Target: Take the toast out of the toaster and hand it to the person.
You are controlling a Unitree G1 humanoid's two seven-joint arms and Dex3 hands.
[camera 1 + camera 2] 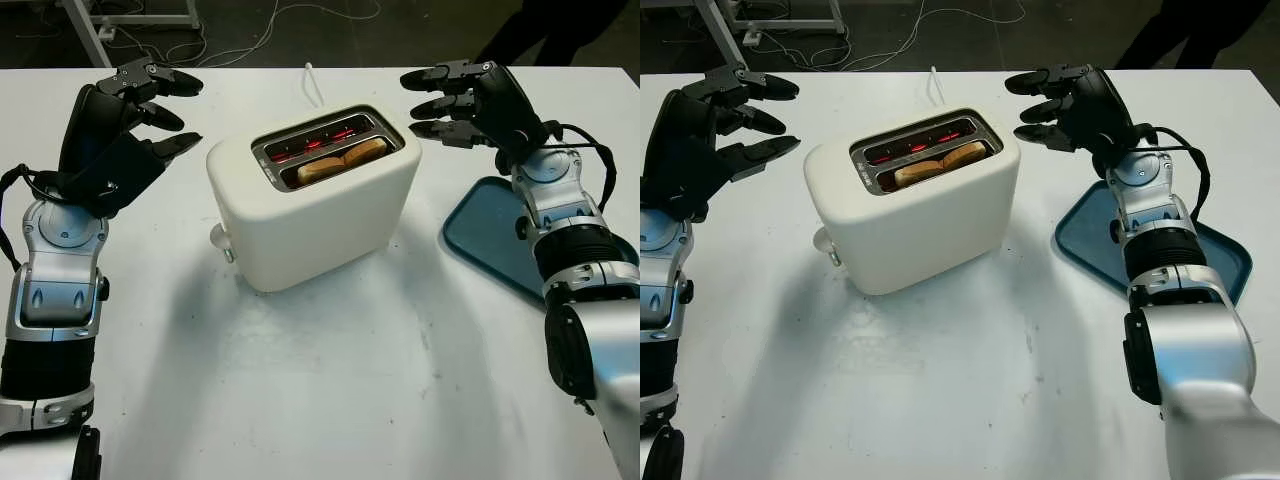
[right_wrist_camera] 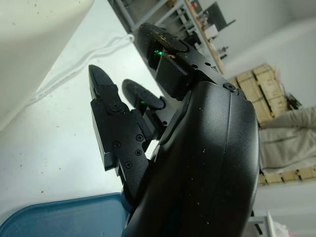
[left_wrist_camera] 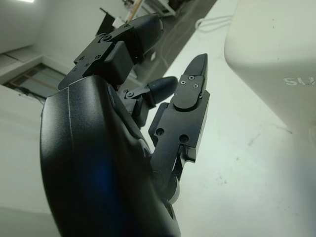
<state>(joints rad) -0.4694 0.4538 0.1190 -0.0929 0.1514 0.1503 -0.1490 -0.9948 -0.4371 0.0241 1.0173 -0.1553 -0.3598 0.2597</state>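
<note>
Cream-white plastic forms the body of the toaster (image 1: 312, 205), which stands in the middle of the white table (image 1: 330, 400). In the left eye view, a slice of toast (image 1: 342, 160) sits in the near slot, its golden edge just above the rim, while the far slot glows red inside. The left hand (image 1: 130, 125) hovers to the left of the toaster, open and holding nothing. The right hand (image 1: 462, 100) hovers to the right of the toaster, a little farther back, also open and empty. A blue tray (image 1: 495, 240) lies on the table under the right forearm. At the far right edge, dark trouser legs of a person (image 1: 545, 35) are visible.

The right eye view shows the same arrangement; the white cord (image 1: 936, 82) of the toaster runs away toward the far side.

In the left wrist view, the black fingers (image 3: 190, 98) are near the toaster wall but apart from it.

In the right wrist view, the fingers (image 2: 111, 123) are above the table, the tray corner beside them.

I judge the reach is only beginning. To do it well, one hand should come from above, straight over the near slot, pinch the bread by its exposed edge and avoid the hot metal rim. The lift should be vertical, so the slice does not jam.
</note>
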